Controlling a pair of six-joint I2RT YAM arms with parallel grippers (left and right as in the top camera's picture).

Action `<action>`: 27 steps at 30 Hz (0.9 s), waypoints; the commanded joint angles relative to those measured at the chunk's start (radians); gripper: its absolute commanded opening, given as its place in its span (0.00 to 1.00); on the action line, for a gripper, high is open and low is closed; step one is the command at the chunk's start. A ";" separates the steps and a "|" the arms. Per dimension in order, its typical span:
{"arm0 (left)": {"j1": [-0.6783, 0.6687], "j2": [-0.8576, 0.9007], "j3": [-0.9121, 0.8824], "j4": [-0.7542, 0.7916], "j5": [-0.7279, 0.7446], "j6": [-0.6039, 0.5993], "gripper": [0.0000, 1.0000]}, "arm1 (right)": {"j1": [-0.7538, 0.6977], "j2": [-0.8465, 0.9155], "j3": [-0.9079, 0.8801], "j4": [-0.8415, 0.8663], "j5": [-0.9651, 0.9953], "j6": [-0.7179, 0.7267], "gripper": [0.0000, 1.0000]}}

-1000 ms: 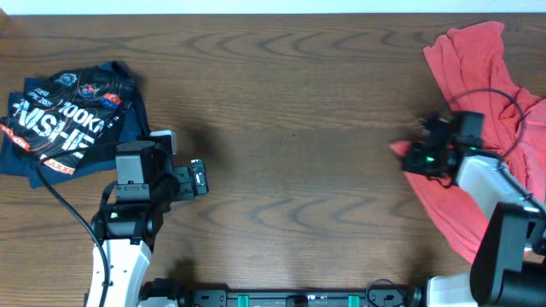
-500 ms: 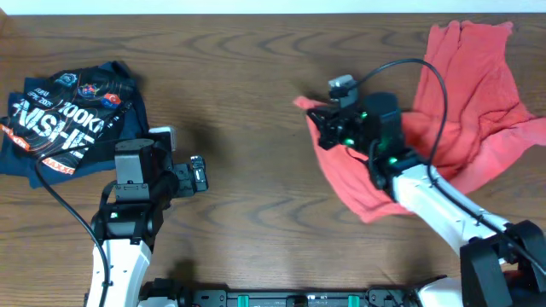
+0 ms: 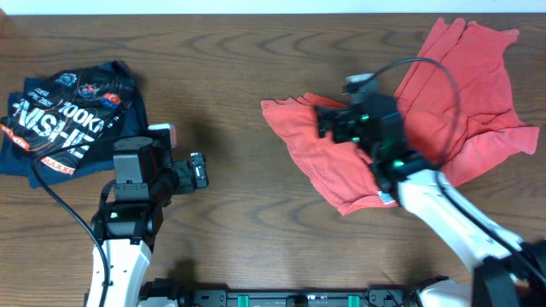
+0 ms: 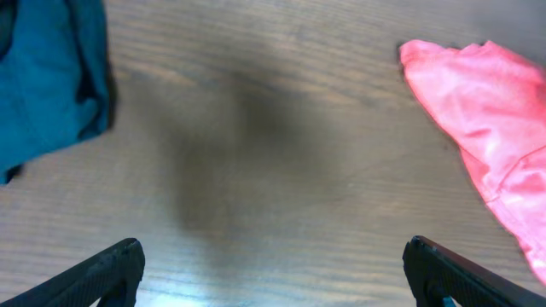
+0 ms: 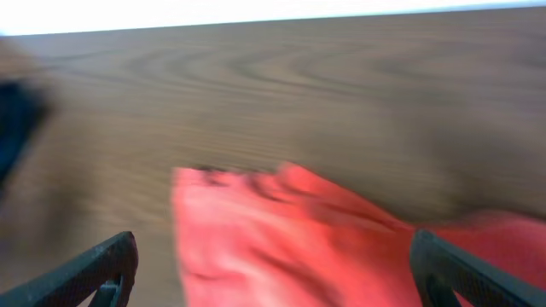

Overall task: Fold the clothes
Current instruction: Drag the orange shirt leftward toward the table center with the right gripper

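The clothes, a coral-red T-shirt (image 3: 461,94), lie crumpled across the right half of the table, plain side up, with one corner stretched out toward the middle (image 3: 277,111). My right gripper (image 3: 327,125) hovers over that stretched part, open. In the right wrist view the gripper (image 5: 277,277) has its fingers spread wide and the red cloth (image 5: 281,230) lies loose beneath them. My left gripper (image 3: 198,173) stands open over bare wood at the front left. In the left wrist view the gripper (image 4: 273,277) holds nothing, and the shirt's corner (image 4: 486,111) shows at the right.
A dark navy garment (image 3: 68,119) with white and orange lettering lies bunched at the far left, also showing as dark cloth (image 4: 43,77) in the left wrist view. Bare brown wood (image 3: 230,77) lies between the two garments. The table's far edge (image 5: 273,17) meets a white wall.
My right gripper dragged the red shirt leftward from the right edge toward the middle, then opened and let go. The left arm has stayed still.
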 commanded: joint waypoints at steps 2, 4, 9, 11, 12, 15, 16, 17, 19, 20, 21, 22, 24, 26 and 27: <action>0.000 0.024 0.022 0.043 0.127 -0.010 0.98 | -0.129 -0.135 0.008 -0.159 0.165 0.013 0.99; -0.023 0.058 0.022 0.067 0.146 -0.013 0.98 | -0.190 -0.180 0.008 -0.263 0.182 0.011 0.99; -0.141 0.197 0.022 0.144 0.148 -0.083 0.98 | -0.310 -0.243 0.008 -0.475 0.180 0.009 0.99; -0.202 0.266 0.022 0.195 0.148 -0.129 0.98 | -0.338 -0.253 0.008 -0.530 0.180 0.009 0.99; -0.233 0.300 0.022 0.222 0.148 -0.150 0.98 | -0.348 -0.254 0.008 -0.550 0.180 0.009 0.99; -0.322 0.409 0.022 0.313 0.148 -0.218 0.98 | -0.359 -0.254 0.008 -0.592 0.180 0.009 0.99; -0.348 0.442 0.022 0.346 0.148 -0.245 0.98 | -0.359 -0.254 0.008 -0.596 0.180 0.009 0.99; -0.372 0.474 0.022 0.379 0.148 -0.271 0.98 | -0.359 -0.255 0.008 -0.599 0.180 0.009 0.99; -0.414 0.534 0.022 0.454 0.148 -0.320 0.98 | -0.359 -0.255 0.008 -0.601 0.180 0.009 0.99; -0.438 0.567 0.022 0.499 0.148 -0.343 0.98 | -0.359 -0.255 0.008 -0.601 0.180 0.009 0.99; -0.459 0.594 0.022 0.537 0.148 -0.358 0.98 | -0.359 -0.255 0.008 -0.602 0.180 0.009 0.99; -0.478 0.618 0.022 0.571 0.147 -0.371 0.99 | -0.359 -0.255 0.008 -0.602 0.180 0.009 0.99; -0.515 0.665 0.022 0.636 0.147 -0.390 0.99 | -0.359 -0.255 0.008 -0.603 0.180 0.009 0.99; -0.547 0.708 0.022 0.690 0.147 -0.391 0.97 | -0.359 -0.255 0.008 -0.605 0.180 0.009 0.99; -0.561 0.729 0.022 0.718 0.147 -0.395 0.96 | -0.359 -0.255 0.008 -0.607 0.180 0.009 0.99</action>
